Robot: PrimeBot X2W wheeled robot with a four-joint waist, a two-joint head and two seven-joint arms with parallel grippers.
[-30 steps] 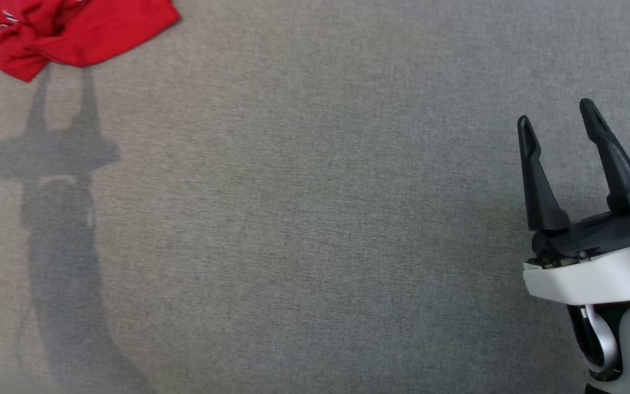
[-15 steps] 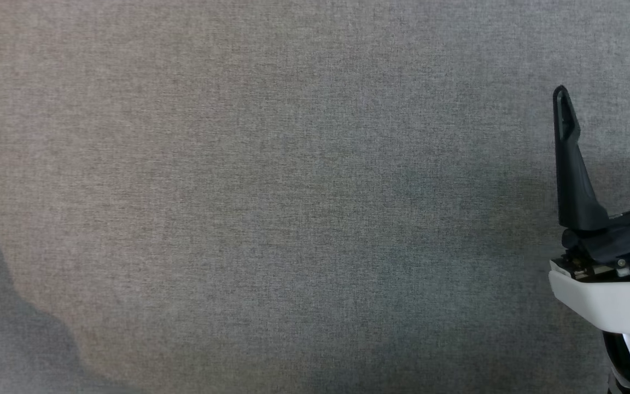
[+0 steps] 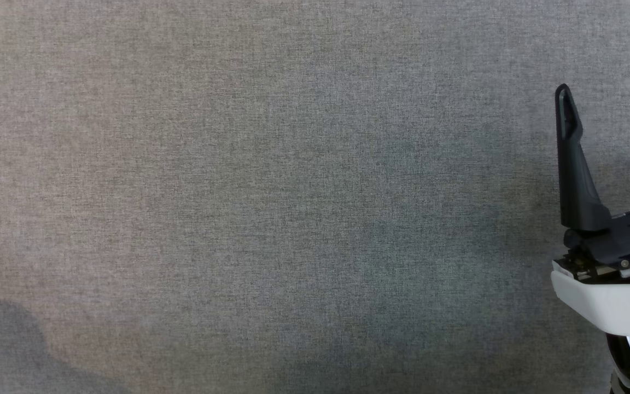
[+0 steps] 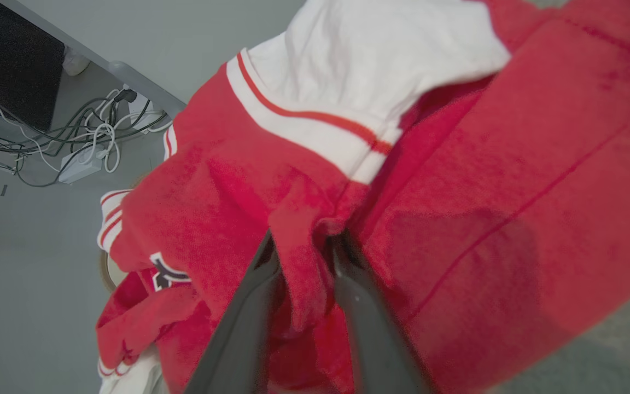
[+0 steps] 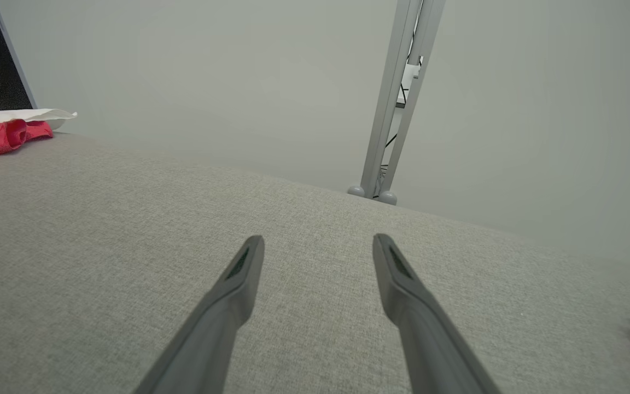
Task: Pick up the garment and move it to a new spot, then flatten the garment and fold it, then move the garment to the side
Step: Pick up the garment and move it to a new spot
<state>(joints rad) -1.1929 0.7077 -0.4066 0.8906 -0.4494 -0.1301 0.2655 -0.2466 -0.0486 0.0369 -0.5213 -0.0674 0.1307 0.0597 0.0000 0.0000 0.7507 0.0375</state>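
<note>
Right pincer [image 3: 606, 79] at near right, fingers spread wide over the grey fabric desk [image 3: 293, 191]. Left pincer [image 4: 305, 241] narrowed onto a bunched fold of the red-and-white garment [image 4: 457, 191]; the garment lies heaped at the desk's far left edge. Beyond the edge, pale floor with tangled cables [image 4: 74, 142].
</note>
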